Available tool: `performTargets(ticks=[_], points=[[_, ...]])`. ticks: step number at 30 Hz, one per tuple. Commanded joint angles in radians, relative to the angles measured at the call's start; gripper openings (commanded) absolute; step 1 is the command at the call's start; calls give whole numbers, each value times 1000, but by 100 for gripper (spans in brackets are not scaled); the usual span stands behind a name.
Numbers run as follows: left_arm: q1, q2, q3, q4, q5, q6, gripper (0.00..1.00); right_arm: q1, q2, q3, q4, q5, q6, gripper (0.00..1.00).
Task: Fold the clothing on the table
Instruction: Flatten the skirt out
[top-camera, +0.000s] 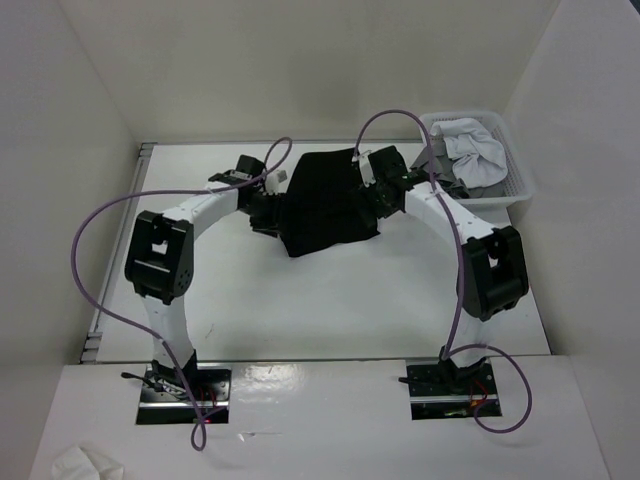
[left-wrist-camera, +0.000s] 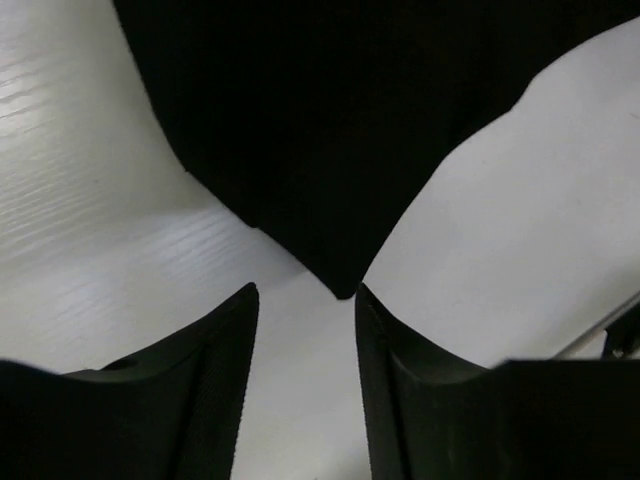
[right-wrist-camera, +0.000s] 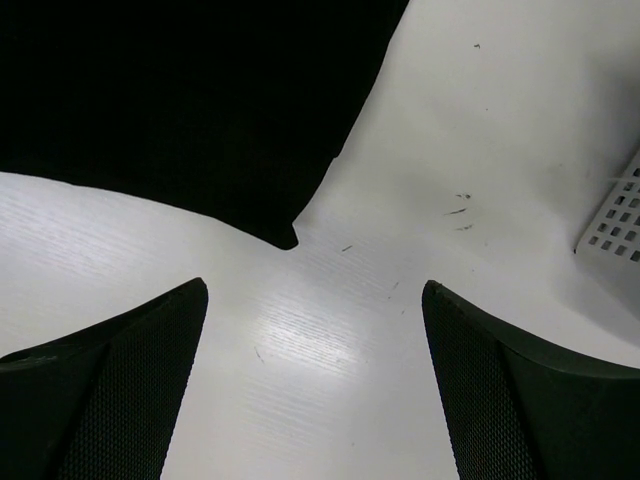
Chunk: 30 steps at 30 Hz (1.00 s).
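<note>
**Fig. Two claws at opposite edges of a black garment on a white table.**

The left claw (left-wrist-camera: 305, 300) is partly spread, with bare table showing between its fingers. A pointed corner of the black clothing (top-camera: 325, 200) reaches just into the mouth of that gap, and no pinch on it can be seen. The right claw (right-wrist-camera: 315, 290) is spread wide and holds nothing; another corner of the garment lies just ahead of it, apart from both fingers. The clothing lies spread out at the far middle of the matte white table (top-camera: 330, 310), between the two claws. A white perforated basket (top-camera: 505, 195) at the far right corner holds white and grey cloth (top-camera: 475, 150). White panels (top-camera: 300, 60) enclose the table on three sides.
</note>
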Motion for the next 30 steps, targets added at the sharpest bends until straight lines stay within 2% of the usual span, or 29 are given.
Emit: performTargets(ticks=[1, 7, 16, 30], points=[[-72, 59, 46, 16, -168, -91, 49, -21, 27, -6, 29, 15, 46, 91], [-146, 102, 80, -27, -291, -122, 45, -46, 55, 15, 29, -11, 66, 91], [-155, 93, 62, -47, -445, -141, 46, -46, 64, 15, 49, -20, 66, 91], [-183, 104, 7, -9, -357, -131, 47, -46, 115, -35, 86, -49, 97, 90]])
